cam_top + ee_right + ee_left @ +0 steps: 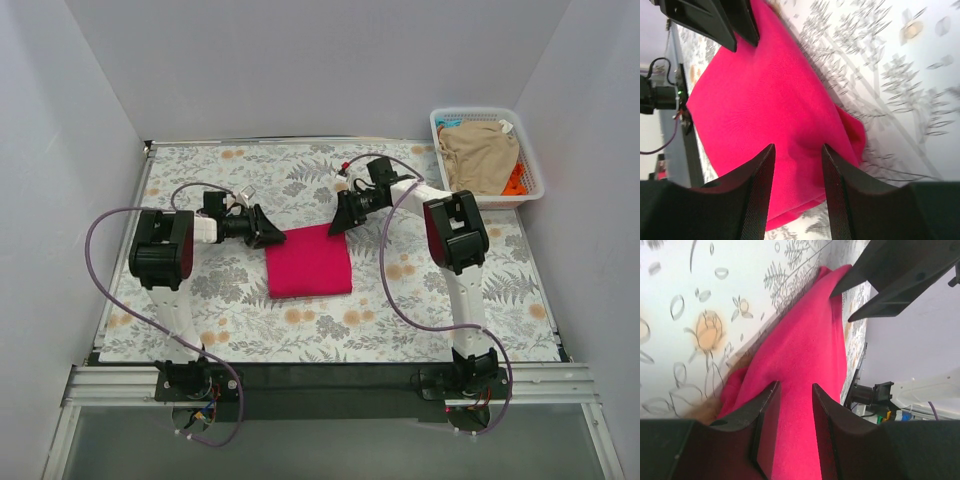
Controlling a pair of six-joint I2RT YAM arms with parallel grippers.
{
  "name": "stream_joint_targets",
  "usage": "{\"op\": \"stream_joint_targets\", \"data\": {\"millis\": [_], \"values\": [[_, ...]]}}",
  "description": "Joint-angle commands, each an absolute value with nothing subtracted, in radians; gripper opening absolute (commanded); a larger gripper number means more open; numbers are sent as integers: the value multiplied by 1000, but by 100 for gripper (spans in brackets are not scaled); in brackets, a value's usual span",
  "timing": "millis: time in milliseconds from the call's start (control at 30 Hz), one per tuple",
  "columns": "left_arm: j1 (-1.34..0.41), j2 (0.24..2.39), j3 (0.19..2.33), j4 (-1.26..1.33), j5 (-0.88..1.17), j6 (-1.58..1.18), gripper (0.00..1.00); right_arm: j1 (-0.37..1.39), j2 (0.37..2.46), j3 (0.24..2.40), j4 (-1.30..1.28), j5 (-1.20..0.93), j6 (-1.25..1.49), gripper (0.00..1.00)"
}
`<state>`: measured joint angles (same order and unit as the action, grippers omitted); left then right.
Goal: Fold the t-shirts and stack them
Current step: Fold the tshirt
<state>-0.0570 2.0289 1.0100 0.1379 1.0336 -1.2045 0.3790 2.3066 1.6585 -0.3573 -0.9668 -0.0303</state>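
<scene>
A crimson-pink t-shirt (308, 261) lies folded into a rough square on the floral table. My left gripper (275, 236) is open just above its far left corner; in the left wrist view its fingers (765, 425) straddle the pink cloth (805, 355) with nothing pinched. My right gripper (337, 226) is open above the far right corner; in the right wrist view the pink shirt (760, 95) fills the gap between its fingers (760, 195). A tan-beige t-shirt (480, 155) and an orange one (515, 180) lie in the basket.
The white lattice basket (531, 150) stands at the table's far right corner. The floral tablecloth (420, 290) covers the table. White walls close in left, right and back. Purple cables loop beside both arms.
</scene>
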Motion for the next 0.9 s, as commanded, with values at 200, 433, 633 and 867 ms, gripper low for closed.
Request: {"op": "stream_joint_targets", "data": {"millis": [200, 433, 633, 867], "values": [[-9, 1975, 1164, 94, 1158, -1167, 31, 342, 2240, 1766, -367, -959, -91, 46], [-63, 1617, 862, 230, 1191, -1435, 31, 390, 1910, 1415, -299, -1065, 50, 47], [-161, 1528, 606, 449, 1128, -1589, 31, 463, 1877, 1181, -138, -1068, 143, 46], [-199, 1716, 471, 631, 1006, -1658, 30, 469, 2008, 1109, -43, -1003, 123, 44]]}}
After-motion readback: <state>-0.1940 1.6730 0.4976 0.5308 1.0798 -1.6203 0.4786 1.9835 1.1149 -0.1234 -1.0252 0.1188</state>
